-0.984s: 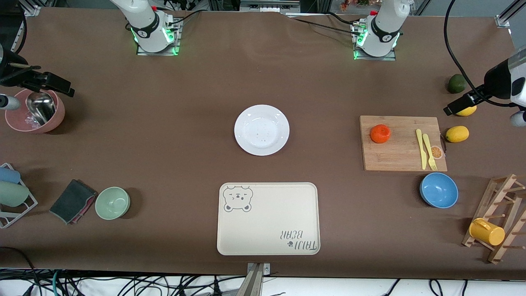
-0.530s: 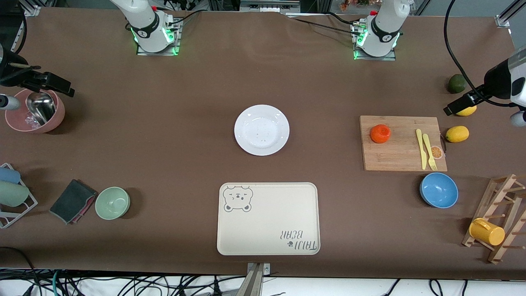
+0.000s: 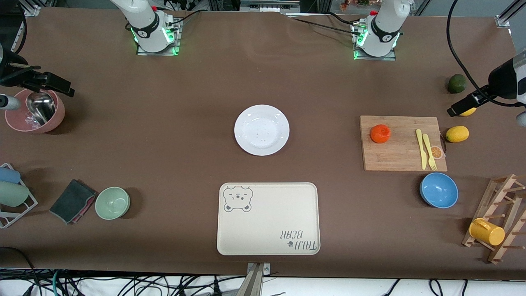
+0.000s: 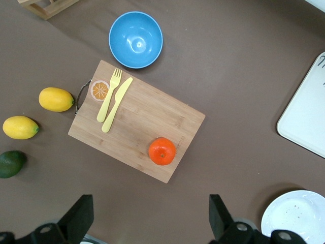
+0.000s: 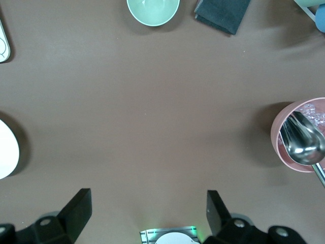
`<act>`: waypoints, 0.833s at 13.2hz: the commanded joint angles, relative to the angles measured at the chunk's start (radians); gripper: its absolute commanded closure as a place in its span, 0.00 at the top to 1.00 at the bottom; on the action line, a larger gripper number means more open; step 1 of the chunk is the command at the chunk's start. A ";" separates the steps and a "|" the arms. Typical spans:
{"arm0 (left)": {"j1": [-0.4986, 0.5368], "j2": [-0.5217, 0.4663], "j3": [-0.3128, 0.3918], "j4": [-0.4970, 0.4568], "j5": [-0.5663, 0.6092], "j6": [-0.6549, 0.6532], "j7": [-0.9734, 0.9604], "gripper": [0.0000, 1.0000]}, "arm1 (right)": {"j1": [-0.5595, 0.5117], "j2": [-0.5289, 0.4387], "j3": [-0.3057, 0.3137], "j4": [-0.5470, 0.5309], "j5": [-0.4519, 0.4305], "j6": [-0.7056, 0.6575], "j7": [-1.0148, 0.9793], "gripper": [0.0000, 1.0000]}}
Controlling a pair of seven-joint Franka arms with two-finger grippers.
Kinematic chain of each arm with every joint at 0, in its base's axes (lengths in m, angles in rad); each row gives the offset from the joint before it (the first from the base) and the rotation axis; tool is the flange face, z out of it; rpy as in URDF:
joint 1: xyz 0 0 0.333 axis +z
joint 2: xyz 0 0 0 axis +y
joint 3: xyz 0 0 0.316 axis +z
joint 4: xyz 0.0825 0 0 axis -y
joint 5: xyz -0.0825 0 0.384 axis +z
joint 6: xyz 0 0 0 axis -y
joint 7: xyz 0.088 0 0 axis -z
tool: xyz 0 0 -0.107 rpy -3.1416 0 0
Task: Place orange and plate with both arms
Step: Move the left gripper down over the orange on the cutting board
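Left gripper (image 4: 147, 223), jaws spread and empty, hangs high above bare table near the cutting board (image 4: 136, 120) bearing the orange (image 4: 162, 151); right gripper (image 5: 147, 216) likewise, plate (image 3: 261, 130) mid-table.

Orange (image 3: 380, 133) open all round; cutlery (image 3: 425, 149) side by side.

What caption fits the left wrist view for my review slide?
Open left gripper high over the table, looking down on the orange resting on the cutting board, with the plate at the view's edge.
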 commanded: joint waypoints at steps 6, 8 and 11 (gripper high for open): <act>-0.042 0.108 -0.003 -0.151 -0.026 0.234 0.009 1.00 | -0.001 -0.012 0.000 -0.012 0.000 0.008 0.003 1.00; -0.063 0.112 -0.001 -0.179 -0.024 0.236 0.004 1.00 | -0.001 -0.012 0.000 -0.012 0.000 0.008 0.003 1.00; -0.085 0.153 -0.001 -0.189 -0.026 0.233 0.010 1.00 | -0.001 -0.012 0.000 -0.012 0.000 0.008 0.003 1.00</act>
